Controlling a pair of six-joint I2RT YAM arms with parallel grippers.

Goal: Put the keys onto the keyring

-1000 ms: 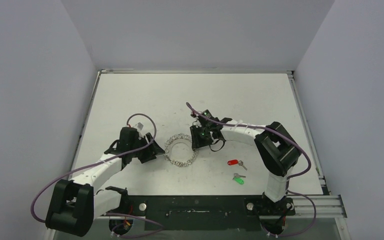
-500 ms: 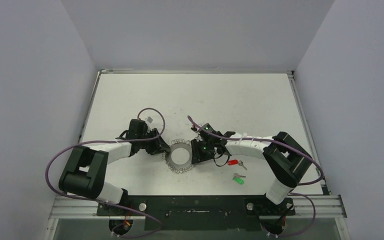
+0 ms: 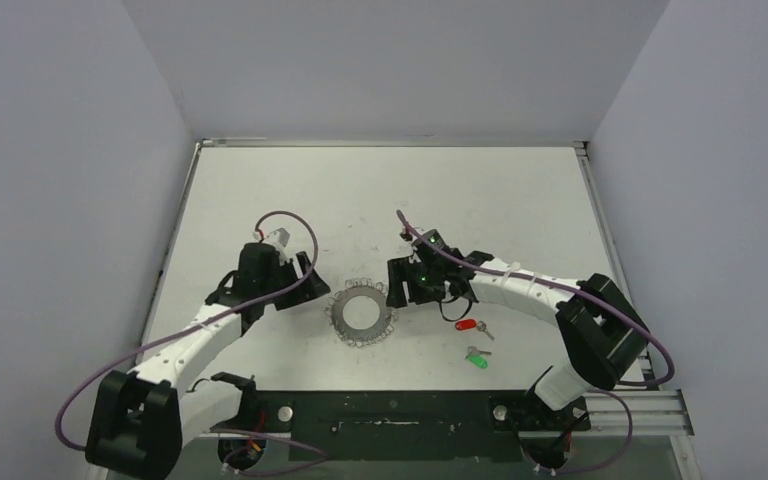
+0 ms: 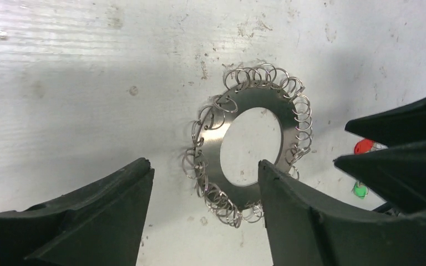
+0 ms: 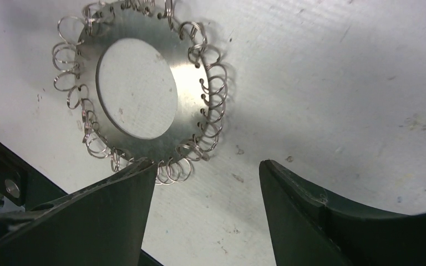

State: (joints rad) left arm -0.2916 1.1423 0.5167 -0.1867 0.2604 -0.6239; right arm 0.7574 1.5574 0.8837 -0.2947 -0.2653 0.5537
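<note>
Keyring (image 3: 360,313) lies flat on table (image 3: 260,190), nothing gripping it. Left gripper (image 3: 318,287) sits just left of keyring, jaws apart, empty. Right gripper (image 3: 396,288) sits just right of keyring, jaws apart, empty. Red-tag key (image 3: 467,325) and green-tag key (image 3: 478,361) lie loose, well right of keyring.

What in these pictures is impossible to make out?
- Top view: the red-tagged key and green-tagged key are too small to show their teeth.
- Left wrist view: both keys sit mostly behind the right pincer; the ring has its near edge partly hidden by the left gripper's right finger.
- Right wrist view: the ring's far loops are cut off by the top edge.
</note>
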